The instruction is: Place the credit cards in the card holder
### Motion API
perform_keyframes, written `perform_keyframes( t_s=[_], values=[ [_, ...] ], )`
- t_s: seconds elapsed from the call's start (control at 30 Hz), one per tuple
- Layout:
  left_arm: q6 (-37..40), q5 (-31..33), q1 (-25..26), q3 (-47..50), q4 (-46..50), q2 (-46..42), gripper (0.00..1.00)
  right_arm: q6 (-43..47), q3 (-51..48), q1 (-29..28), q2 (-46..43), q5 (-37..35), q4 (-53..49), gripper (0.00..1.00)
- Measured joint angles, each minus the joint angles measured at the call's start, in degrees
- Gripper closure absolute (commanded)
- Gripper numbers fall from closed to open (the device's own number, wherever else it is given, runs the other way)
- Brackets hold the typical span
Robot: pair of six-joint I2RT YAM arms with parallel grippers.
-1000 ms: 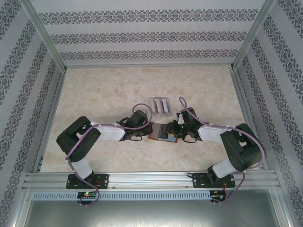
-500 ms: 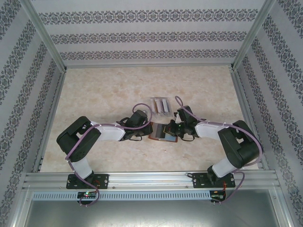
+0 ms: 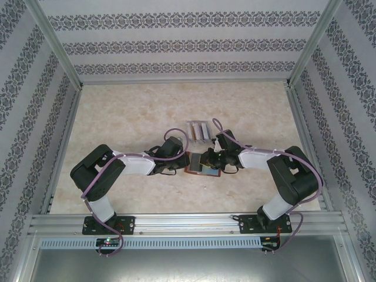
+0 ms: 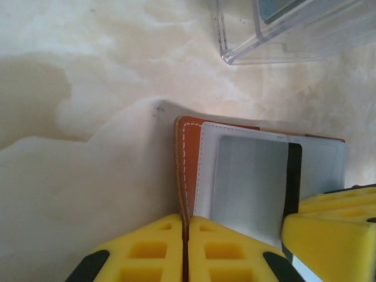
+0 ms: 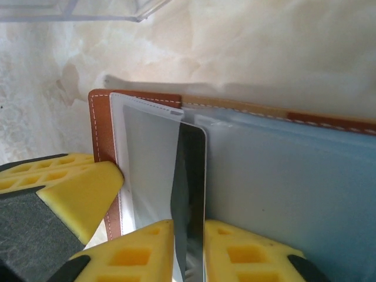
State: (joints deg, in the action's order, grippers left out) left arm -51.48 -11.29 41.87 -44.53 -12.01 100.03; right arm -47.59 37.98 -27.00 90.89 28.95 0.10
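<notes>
Right arm has been creeping leftward over the last second, so the right gripper (image 5: 189, 232) is now sitting farther left over the open card holder (image 3: 202, 167). The left arm isn't budging.

From where I'm standing, the holder is lying open around the middle of the worktop (image 3: 129, 111), a bit toward the near edge, just on the near side of the clear rack (image 3: 198, 130). The left gripper (image 4: 185, 235) is pinching the holder's left leather edge, jaws fully closed on it, basically acting as a clamp. The right one has its jaws partly open at the end of a credit card (image 5: 189, 176) lying nearly flat. The card is already mostly inside a clear inner pocket, with only its dark-striped end sticking out.

Handling-wise, I'm guessing the card is weighing next to nothing. It's stiff, a bit springy and slick, so it's probably going to pivot or skate under a loose grip. Keeping the fingers at the trailing end looks right, since that's leaving the front free to slide. The holder looks like soft leather with floppy pockets, so pinning its stitched edge is making sense.
</notes>
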Motion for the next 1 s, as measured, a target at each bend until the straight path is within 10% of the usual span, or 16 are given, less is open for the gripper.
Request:
perform_keyframes(
  t_s=[0.6,1.0],
  values=[
    [-0.2,-1.1,-0.4,0.0,-0.6,0.3,1.0,2.6,3.4,-1.8,3.0,-1.0,-5.6,0.89],
    [-1.1,-0.8,-0.8,1.0,-0.9,-0.7,0.67,2.4,4.6,-3.2,3.0,-1.5,-5.5,0.87]
  ],
)
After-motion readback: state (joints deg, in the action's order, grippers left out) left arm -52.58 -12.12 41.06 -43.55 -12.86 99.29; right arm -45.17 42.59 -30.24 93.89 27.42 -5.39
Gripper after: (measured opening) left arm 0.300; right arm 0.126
